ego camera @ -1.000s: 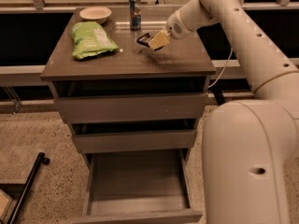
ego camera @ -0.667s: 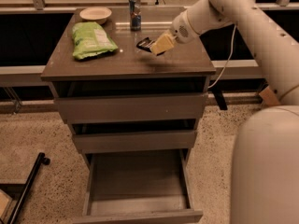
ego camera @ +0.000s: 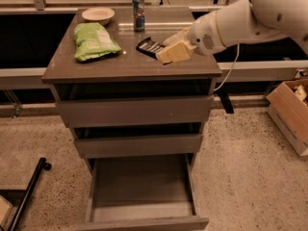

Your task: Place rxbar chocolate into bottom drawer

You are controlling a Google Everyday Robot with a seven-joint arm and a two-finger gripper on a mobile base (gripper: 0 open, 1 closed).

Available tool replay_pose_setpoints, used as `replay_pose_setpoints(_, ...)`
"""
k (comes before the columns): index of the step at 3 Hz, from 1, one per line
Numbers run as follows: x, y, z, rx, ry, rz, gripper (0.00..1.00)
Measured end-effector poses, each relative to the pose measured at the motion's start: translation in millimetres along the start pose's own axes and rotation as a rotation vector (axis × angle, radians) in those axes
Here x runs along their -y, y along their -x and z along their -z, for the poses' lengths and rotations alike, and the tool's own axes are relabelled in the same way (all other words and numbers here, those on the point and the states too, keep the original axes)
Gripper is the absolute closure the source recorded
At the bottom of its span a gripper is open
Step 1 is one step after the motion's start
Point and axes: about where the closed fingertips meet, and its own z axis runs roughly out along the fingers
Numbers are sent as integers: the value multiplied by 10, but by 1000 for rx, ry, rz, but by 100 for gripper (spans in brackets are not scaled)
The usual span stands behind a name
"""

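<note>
Rightward the arm has swung; its tool (ego camera: 162,49) pinches the rxbar chocolate (ego camera: 148,46) by one end over the desk (ego camera: 96,66). Light, flat, slick-wrapped, it seems best held across its width.

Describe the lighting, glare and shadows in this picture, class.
Camera view: dim, warm light; a pale glare streak on the cabinet top beside the can; the gripper, at the rxbar chocolate, stands out pale against the dark top; the open bottom drawer is darker toward the back; gaps above the upper drawers are black.

Cream gripper (ego camera: 167,53) at black rxbar chocolate (ego camera: 148,46), green bag (ego camera: 94,41), grey bottom drawer (ego camera: 142,189)
</note>
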Motion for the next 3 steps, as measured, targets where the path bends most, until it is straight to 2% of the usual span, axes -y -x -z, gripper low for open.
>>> replay_pose_setpoints(1, -522, 274, 159, 141, -24, -87, 100)
replay_pose_setpoints(2, -770, 94, 131, 175, -22, -168, 100)
replay_pose_setpoints(3, -770, 89, 130, 173, -22, -166, 100)
